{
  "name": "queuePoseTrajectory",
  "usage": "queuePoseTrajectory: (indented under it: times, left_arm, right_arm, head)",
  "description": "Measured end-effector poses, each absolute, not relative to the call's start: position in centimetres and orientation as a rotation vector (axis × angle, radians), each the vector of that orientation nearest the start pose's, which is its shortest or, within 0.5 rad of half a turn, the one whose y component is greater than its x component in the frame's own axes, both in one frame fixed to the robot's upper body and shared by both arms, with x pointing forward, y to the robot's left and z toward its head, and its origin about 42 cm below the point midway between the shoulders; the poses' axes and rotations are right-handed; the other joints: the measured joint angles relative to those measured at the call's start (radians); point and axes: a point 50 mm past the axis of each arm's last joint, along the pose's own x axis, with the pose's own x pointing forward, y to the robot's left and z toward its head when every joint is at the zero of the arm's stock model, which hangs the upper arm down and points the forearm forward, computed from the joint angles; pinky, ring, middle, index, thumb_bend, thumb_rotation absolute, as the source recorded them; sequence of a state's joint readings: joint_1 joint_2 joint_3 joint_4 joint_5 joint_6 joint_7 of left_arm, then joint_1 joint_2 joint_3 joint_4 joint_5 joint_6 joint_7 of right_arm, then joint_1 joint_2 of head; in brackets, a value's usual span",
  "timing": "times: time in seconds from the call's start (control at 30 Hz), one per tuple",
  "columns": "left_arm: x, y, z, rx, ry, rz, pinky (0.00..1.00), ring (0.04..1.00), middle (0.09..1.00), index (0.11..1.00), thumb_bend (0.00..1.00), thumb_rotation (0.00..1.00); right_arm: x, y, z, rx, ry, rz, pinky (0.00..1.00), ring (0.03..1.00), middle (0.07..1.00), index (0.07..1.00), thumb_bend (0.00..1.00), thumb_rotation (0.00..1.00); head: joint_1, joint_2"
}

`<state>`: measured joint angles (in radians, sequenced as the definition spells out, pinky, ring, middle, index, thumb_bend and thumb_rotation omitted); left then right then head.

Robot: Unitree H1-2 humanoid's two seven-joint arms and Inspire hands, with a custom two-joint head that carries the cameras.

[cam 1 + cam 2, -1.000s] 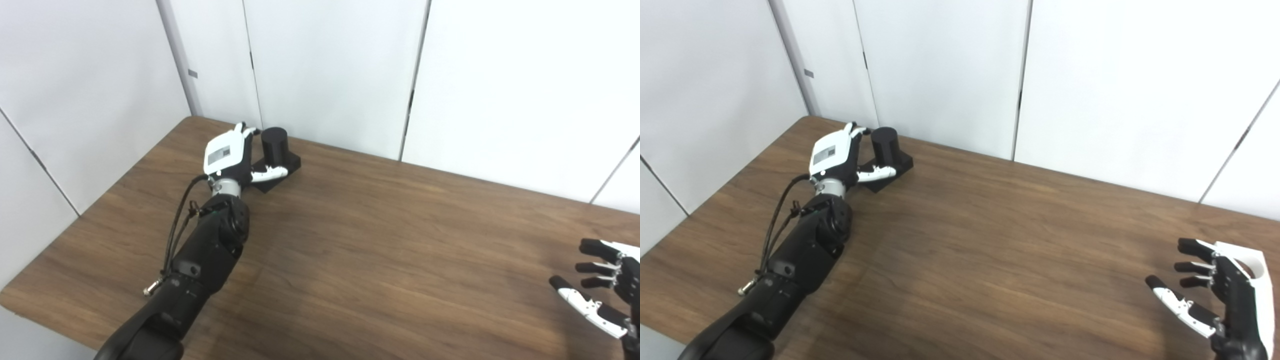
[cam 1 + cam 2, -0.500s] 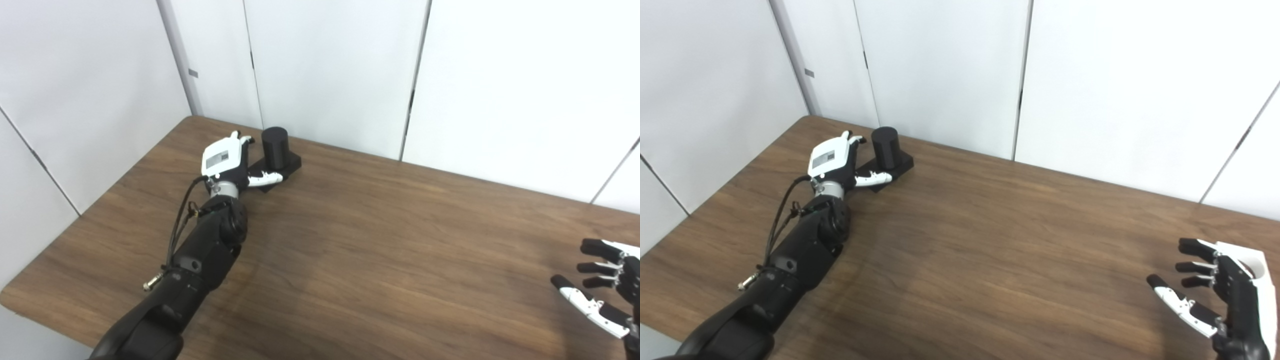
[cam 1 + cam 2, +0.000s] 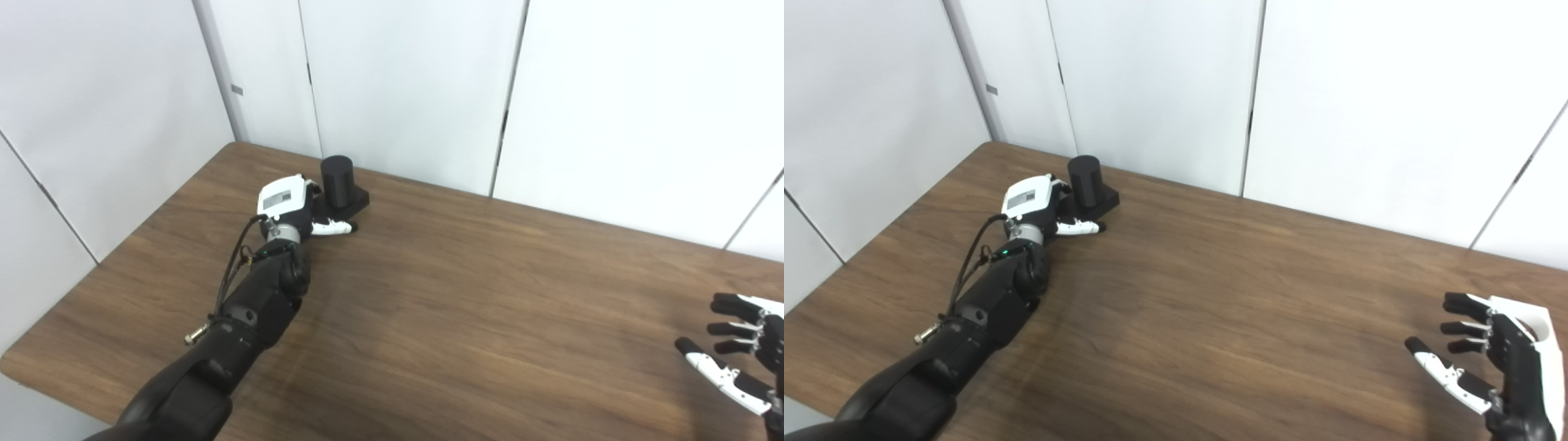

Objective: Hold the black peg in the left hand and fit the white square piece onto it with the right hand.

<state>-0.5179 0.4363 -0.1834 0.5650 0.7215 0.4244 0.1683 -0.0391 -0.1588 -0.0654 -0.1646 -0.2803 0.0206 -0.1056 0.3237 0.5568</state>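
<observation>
Black peg (image 3: 337, 179), a short upright cylinder on a flat black square base (image 3: 357, 200), is seen standing near the far left corner of the wood-grain worktop (image 3: 465, 294), close to the white wall panels (image 3: 404, 86). The left hand (image 3: 289, 207) is recorded just beside the peg on its near-left side, low against the base; its thumb (image 3: 331, 228) is laid out along the near edge of the base, toward the middle of the worktop. The fingers on the peg side are hidden behind the white back of the hand, so whether anything is gripped cannot be told; the peg itself appears free of the hand. The black left forearm (image 3: 257, 306) is stretched from the near edge of the worktop toward the peg, with a cable (image 3: 229, 278) looped along it. The right hand (image 3: 1500, 367) is noted well apart from the peg, over the near right part of the worktop, fingers spread and curled, holding nothing. The white square piece is partly visible behind the right hand.
</observation>
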Motion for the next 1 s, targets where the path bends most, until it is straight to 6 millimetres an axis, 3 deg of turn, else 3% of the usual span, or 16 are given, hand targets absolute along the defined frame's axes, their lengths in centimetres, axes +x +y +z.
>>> queuePoseTrajectory:
  times: [0.27,0.37,0.47,0.5,0.6,0.67,0.73,0.8,0.9,1.0]
  left_arm:
    - [44.1,36.2,14.6,1.274,0.335,0.303,0.83,0.956,0.942,0.758,0.96,0.54]
    - [44.1,36.3,14.7,1.288,0.340,0.286,0.83,0.951,0.921,0.678,0.90,0.53]
    - [44.4,36.8,15.5,1.296,0.337,0.266,0.85,0.930,0.870,0.586,0.80,0.47]
    - [44.4,36.9,15.9,1.298,0.337,0.250,0.79,0.885,0.828,0.571,0.79,0.43]
    - [44.4,37.2,16.3,1.301,0.335,0.211,0.77,0.846,0.791,0.529,0.74,0.33]
    - [44.4,37.2,16.3,1.289,0.326,0.190,0.79,0.843,0.787,0.501,0.74,0.29]
    - [44.3,37.3,16.4,1.266,0.323,0.174,0.79,0.832,0.777,0.462,0.79,0.26]
    - [44.2,37.5,16.4,1.252,0.315,0.160,0.75,0.815,0.768,0.477,0.58,0.12]
    - [44.0,37.5,16.5,1.255,0.289,0.116,0.71,0.803,0.774,0.480,0.53,0.08]
    - [43.7,37.5,16.6,1.243,0.261,0.080,0.73,0.844,0.799,0.479,0.52,0.07]
  right_arm:
    - [29.1,-27.7,15.8,-0.432,-0.201,-0.185,0.46,0.575,0.674,0.657,0.50,0.00]
    - [29.1,-27.8,15.8,-0.433,-0.201,-0.187,0.47,0.581,0.678,0.658,0.50,0.00]
    - [29.1,-27.9,15.8,-0.434,-0.201,-0.191,0.47,0.590,0.685,0.658,0.51,0.00]
    - [29.1,-27.9,15.8,-0.434,-0.201,-0.192,0.48,0.595,0.690,0.660,0.51,0.00]
    - [29.1,-28.0,15.8,-0.435,-0.200,-0.194,0.48,0.592,0.689,0.663,0.50,0.00]
    - [29.1,-28.0,15.8,-0.435,-0.200,-0.194,0.48,0.590,0.688,0.663,0.50,0.00]
    - [29.1,-28.0,15.8,-0.435,-0.200,-0.194,0.48,0.589,0.687,0.662,0.50,0.00]
    - [29.1,-28.0,15.8,-0.435,-0.200,-0.194,0.48,0.591,0.686,0.661,0.49,0.00]
    - [29.1,-28.1,15.9,-0.435,-0.201,-0.195,0.47,0.589,0.682,0.660,0.49,0.00]
    - [29.1,-28.2,15.9,-0.437,-0.201,-0.196,0.47,0.585,0.674,0.650,0.49,0.00]
  head:
    - [0.002,0.006]
    - [0.002,0.009]
    - [0.002,0.014]
    - [0.002,0.014]
    - [0.002,0.014]
    - [0.002,0.020]
    - [0.000,0.020]
    - [0.002,0.020]
    - [0.002,0.021]
    - [0.000,0.021]
